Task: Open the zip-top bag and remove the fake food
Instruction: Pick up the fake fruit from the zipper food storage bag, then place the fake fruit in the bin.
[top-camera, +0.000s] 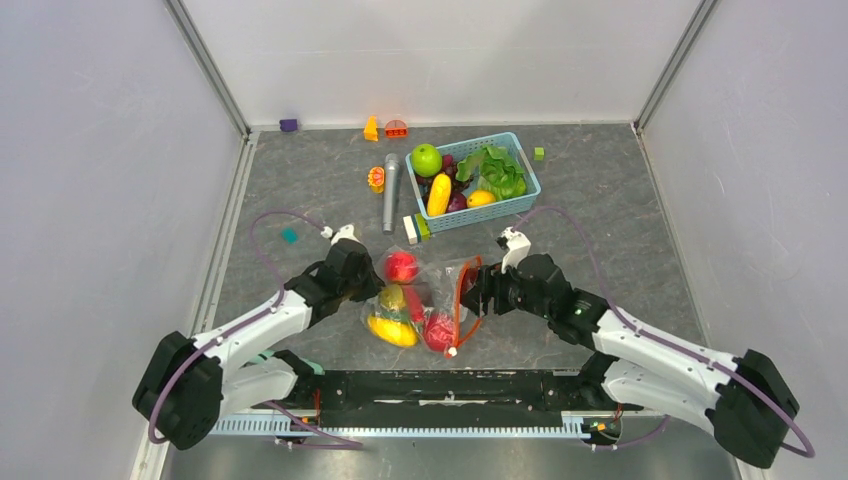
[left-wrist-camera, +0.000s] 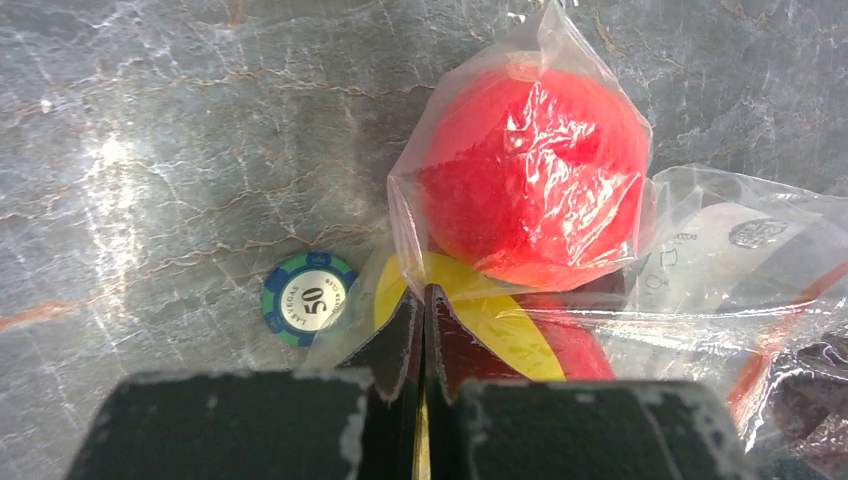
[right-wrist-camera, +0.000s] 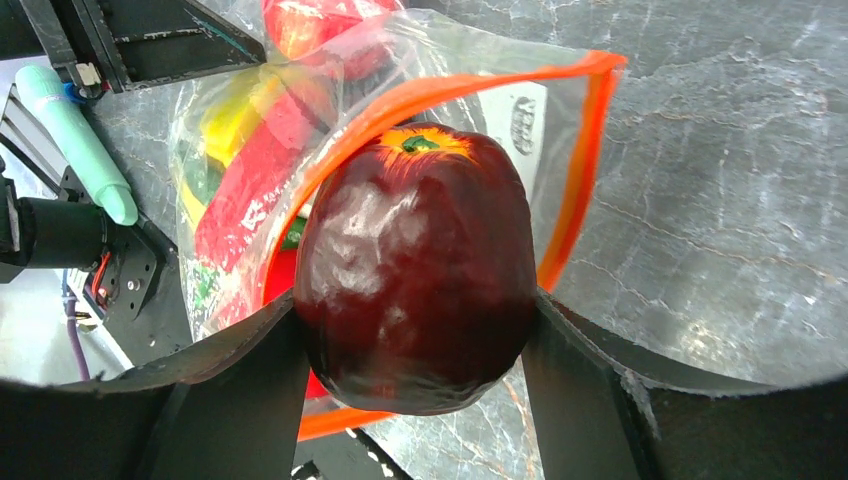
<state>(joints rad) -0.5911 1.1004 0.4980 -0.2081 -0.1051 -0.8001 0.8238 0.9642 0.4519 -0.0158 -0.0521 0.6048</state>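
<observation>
The clear zip-top bag (top-camera: 432, 300) lies on the table between my grippers, its orange-red zip strip (right-wrist-camera: 585, 150) open towards the right. My left gripper (left-wrist-camera: 424, 295) is shut on the bag's plastic at its left edge (top-camera: 372, 285). My right gripper (right-wrist-camera: 415, 300) is shut on a dark maroon fruit (right-wrist-camera: 415, 265) at the bag's mouth (top-camera: 478, 292). Inside the bag are a red round fruit (left-wrist-camera: 535, 180), a yellow piece (left-wrist-camera: 500, 320) and more red pieces (top-camera: 438, 330).
A light-blue basket (top-camera: 485, 210) at the back holds a green apple (top-camera: 426, 159), lettuce (top-camera: 495, 170) and other produce. A grey microphone-like toy (top-camera: 391, 190) and small blocks lie behind the bag. A green poker chip (left-wrist-camera: 308, 298) lies beside the bag's left edge.
</observation>
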